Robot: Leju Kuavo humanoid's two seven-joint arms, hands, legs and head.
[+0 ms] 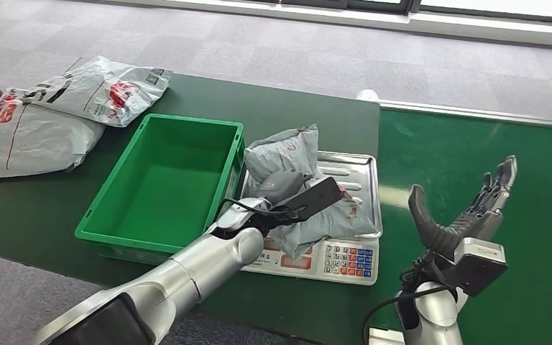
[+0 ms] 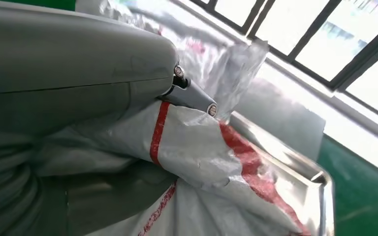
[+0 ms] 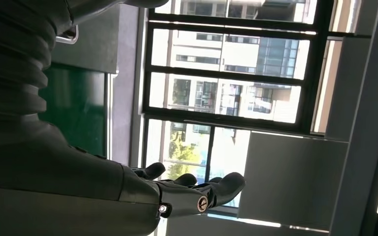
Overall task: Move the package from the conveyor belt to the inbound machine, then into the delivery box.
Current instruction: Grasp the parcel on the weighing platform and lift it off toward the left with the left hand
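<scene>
A crumpled grey package (image 1: 287,154) with red print lies on the steel tray (image 1: 363,169) of the weighing scale, the inbound machine. My left hand (image 1: 287,194) reaches over the package's near part and grips it. In the left wrist view a finger (image 2: 128,64) presses down on the bunched plastic of the package (image 2: 202,147), with the tray rim (image 2: 320,182) beyond. Empty, the green delivery box (image 1: 165,187) stands just left of the scale. My right hand (image 1: 467,212) is raised over the green conveyor belt (image 1: 474,144), fingers spread and holding nothing; the right wrist view shows that hand (image 3: 177,191) against the windows.
Two more grey mail bags (image 1: 108,90) (image 1: 21,140) lie on the dark green table left of the box. The scale's keypad (image 1: 348,260) faces me at the table's front. A white strip edges the belt's far side.
</scene>
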